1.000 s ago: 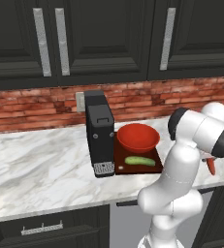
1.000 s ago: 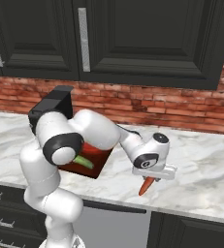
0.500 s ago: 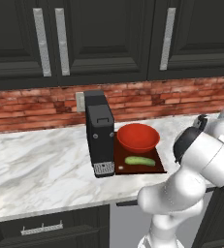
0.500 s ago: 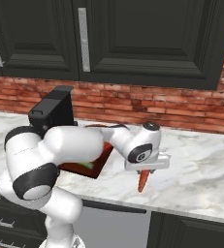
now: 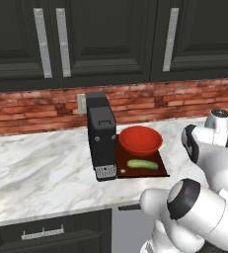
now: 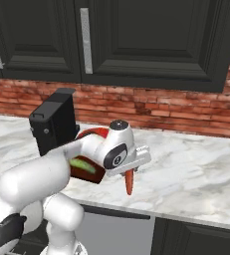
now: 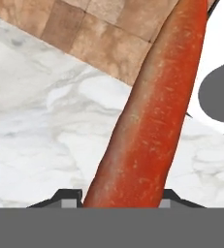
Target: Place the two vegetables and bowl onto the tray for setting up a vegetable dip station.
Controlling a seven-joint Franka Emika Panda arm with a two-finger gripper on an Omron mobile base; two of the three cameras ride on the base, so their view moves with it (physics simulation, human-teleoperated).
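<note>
The white arm bent forward from its base, its wrist held level above the counter (image 6: 196,169). The gripper (image 6: 130,170) pointed downward, clamped on the carrot (image 6: 129,182), which was held roughly level just over the counter's front edge.

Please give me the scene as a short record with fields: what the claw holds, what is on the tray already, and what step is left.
claw: shut on the carrot, which is held roughly level above the marble counter
tray: on the counter, beside the black appliance
bowl: on the tray, at its far end
cucumber: lying on the tray, in front of the bowl
step left: bring the carrot to the tray
</note>
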